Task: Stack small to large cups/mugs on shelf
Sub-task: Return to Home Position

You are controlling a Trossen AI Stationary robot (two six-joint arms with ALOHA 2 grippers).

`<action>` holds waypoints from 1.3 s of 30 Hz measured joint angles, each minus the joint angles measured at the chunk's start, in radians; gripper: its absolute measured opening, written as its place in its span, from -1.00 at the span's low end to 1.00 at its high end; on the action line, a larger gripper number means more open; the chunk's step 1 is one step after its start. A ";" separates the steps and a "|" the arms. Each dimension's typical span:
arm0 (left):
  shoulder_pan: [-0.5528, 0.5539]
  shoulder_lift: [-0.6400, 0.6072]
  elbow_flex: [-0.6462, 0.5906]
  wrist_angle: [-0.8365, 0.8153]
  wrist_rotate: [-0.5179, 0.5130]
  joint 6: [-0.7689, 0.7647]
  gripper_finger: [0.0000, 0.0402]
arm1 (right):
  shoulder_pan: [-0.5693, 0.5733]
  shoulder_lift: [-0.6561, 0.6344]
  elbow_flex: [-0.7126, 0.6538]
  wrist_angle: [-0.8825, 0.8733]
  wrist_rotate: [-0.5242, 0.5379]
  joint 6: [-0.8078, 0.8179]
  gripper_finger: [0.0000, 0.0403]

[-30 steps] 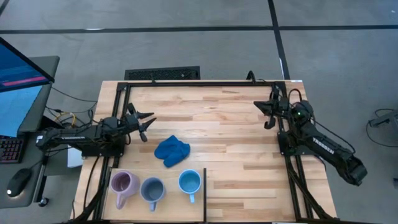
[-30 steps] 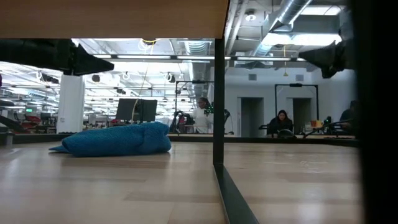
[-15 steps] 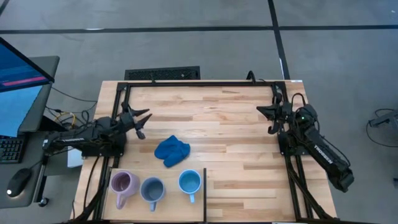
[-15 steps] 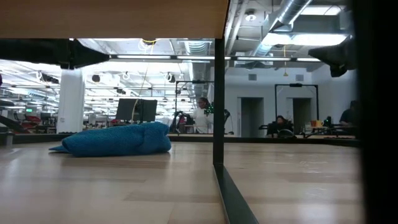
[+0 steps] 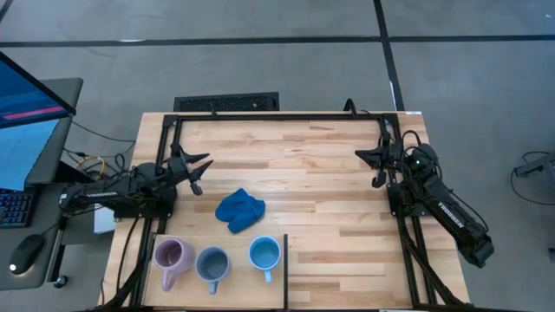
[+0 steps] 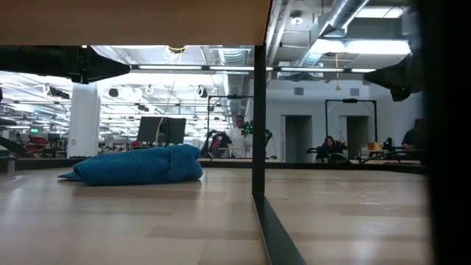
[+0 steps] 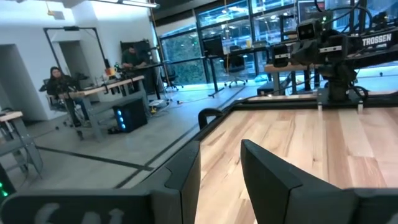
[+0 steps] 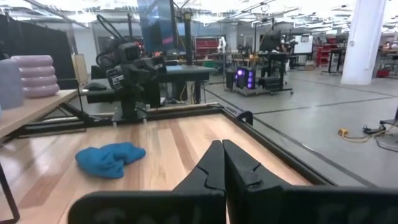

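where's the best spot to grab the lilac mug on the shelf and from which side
Likely best: grip the lilac mug by its rim from straight above, one finger inside and one outside, on the wall away from the grey-blue mug. It stands upright, mouth open, on the shelf, and that neighbour sits close beside it.

In the low view the shelf [image 6: 132, 22] is only a brown band across the top, and the lilac mug [image 5: 172, 256], grey-blue mug [image 5: 212, 263] and light blue mug [image 5: 264, 253] are out of sight above it. People [image 6: 329, 145] at far desks are too small to tell. In the right wrist view a bluish mug [image 8: 7, 84] is cut by the edge; which of the 2 blue ones cannot be told.
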 joint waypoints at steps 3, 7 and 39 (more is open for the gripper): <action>0.000 0.000 0.000 0.000 0.000 -0.001 -0.46 | 0.000 0.000 0.000 0.000 0.000 -0.002 -0.95; 0.000 0.005 0.000 0.000 -0.001 -0.037 -0.46 | 0.000 0.007 0.000 0.000 0.000 -0.002 -0.95; 0.000 0.005 0.000 0.000 -0.013 -0.069 -0.46 | 0.002 0.051 0.000 0.000 0.016 0.007 -0.85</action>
